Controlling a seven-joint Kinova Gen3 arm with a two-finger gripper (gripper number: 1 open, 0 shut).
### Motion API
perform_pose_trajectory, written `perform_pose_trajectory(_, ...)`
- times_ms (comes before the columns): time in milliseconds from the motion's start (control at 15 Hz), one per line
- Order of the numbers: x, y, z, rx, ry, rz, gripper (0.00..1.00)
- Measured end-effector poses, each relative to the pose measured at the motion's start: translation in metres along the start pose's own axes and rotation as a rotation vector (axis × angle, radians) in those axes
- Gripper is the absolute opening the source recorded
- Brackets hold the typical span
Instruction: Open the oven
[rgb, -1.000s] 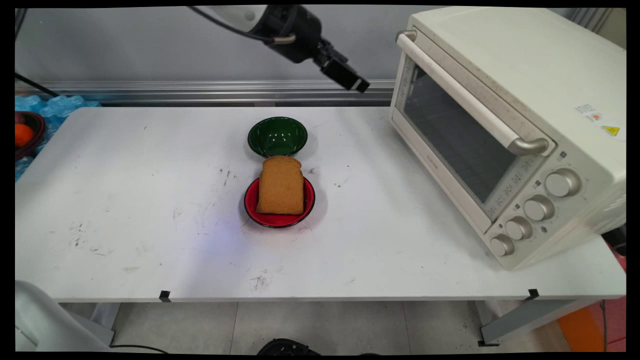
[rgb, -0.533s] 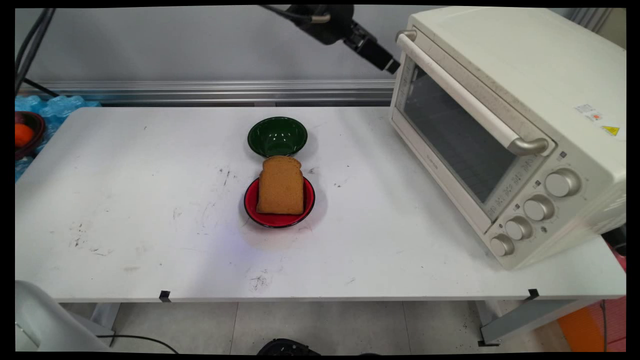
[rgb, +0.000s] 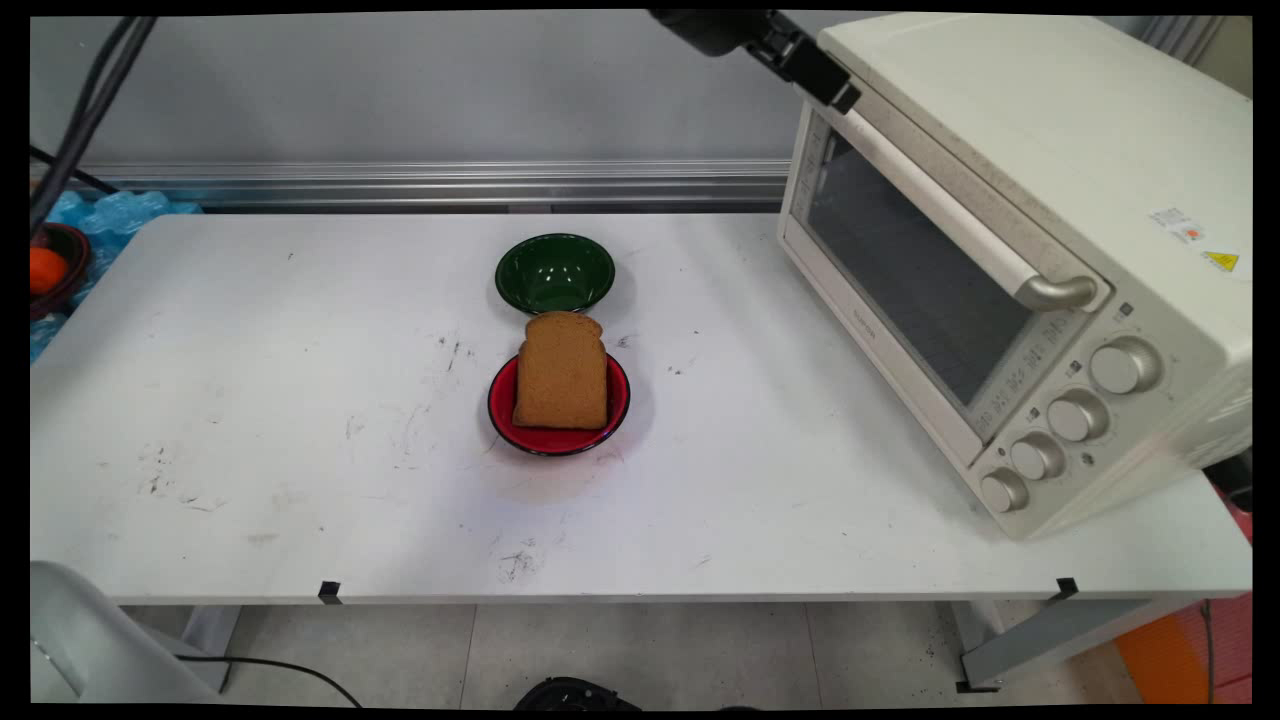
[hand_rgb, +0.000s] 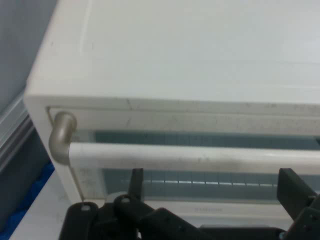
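Now black two-finger gripper (hand_rgb: 212, 192) spread open, empty | long cream bar handle (hand_rgb: 200, 156) of cream toaster oven (rgb: 1010, 250) just beyond fingers | step: approach, apparently; closing round needs lining up.

Oven (rgb: 1050, 150) handle's far end hidden behind tool (rgb: 835, 92) (main view)

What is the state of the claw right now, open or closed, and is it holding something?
Claw: open and holding nothing; its fingers stand spread just in front of the oven's door handle, not touching it.
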Motion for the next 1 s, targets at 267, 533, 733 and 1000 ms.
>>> perform_pose_trajectory(267,0.013,0.003,0.015,0.004,0.006,0.013,1.00)
perform_pose_trajectory(533,0.025,0.006,0.032,0.013,0.006,0.020,1.00)
perform_pose_trajectory(733,0.031,0.008,0.042,0.023,-0.001,0.027,0.00)
perform_pose_trajectory(1000,0.036,0.008,0.056,0.036,-0.016,0.039,0.00)
